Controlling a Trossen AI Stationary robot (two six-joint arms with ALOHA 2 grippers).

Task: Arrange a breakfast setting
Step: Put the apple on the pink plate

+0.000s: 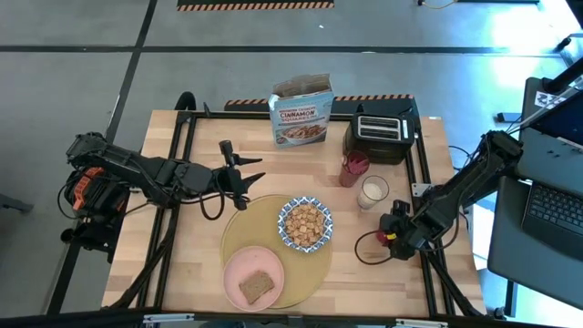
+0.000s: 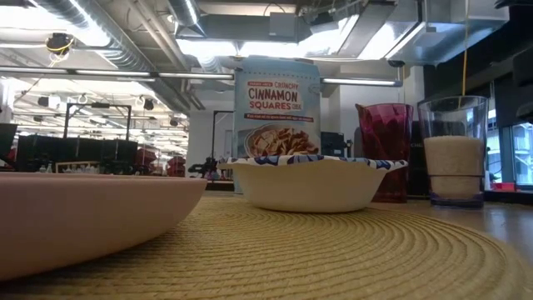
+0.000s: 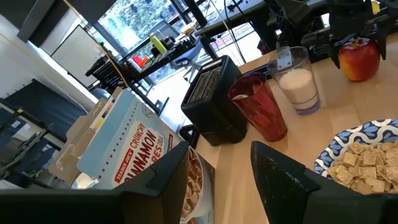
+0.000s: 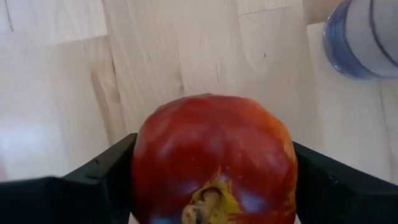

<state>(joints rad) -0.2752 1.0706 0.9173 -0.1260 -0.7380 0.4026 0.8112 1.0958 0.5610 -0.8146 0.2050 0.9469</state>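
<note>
The tan placemat [image 1: 314, 273] lies at the table's near middle. On it rest the pink plate [image 1: 239, 269] with the toast slice [image 1: 256, 288] and the patterned bowl [image 1: 305, 224] of cereal. The milk glass [image 1: 373, 191] and the red cup [image 1: 353, 168] stand on the table beyond the mat's right side. My right gripper [image 1: 393, 235] is shut on the red apple [image 4: 214, 155], right of the mat and near the glass. My left gripper [image 1: 248, 175] is open and empty at the mat's far left edge. My right gripper pinches the apple between its two fingers, which sit on two opposite sides [image 4: 140, 168] of it. The fingers come from above, pointing down. The apple's stem end [image 4: 208, 202] faces up toward the wrist. Whether the apple's underside rests on the table, I cannot tell.
The blue cereal box [image 1: 301, 114] and the black toaster [image 1: 380, 137] stand along the table's far edge. A laptop [image 1: 547, 210] sits off the table's right side. Bare wood lies left of the mat and at the table's near right.
</note>
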